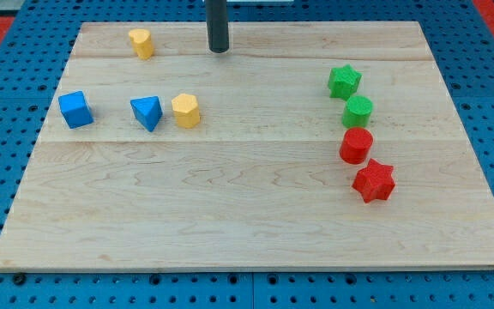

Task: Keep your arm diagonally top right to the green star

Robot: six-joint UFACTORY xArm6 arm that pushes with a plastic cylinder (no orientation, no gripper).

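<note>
The green star [345,81] is sitting near the view's right edge of the worktop [247,215], heading a close column: the green cylinder [358,111] is lying just below it, then the red cylinder [356,146], then the red star [374,180], each nearly touching the next. The spot I am aiming for, above and to the right of the green star, is lying bare, but it is narrow, with the worktop's upper right corner close by. My tip [219,50] is standing well to the view's left of the star, near the top edge, touching no block; there is no gripper on this rod, so nothing is opening or closing. The main risk, as I judge it, is travelling straight across at the star's height and clipping it, which would be shoving it down into the green cylinder and moving the target itself. Staying along the top edge looks safer. The yellow blocks [141,42] [185,111], blue cube [75,109] and blue wedge-like block [147,112] are lying well apart at the left, out of any likely path.
</note>
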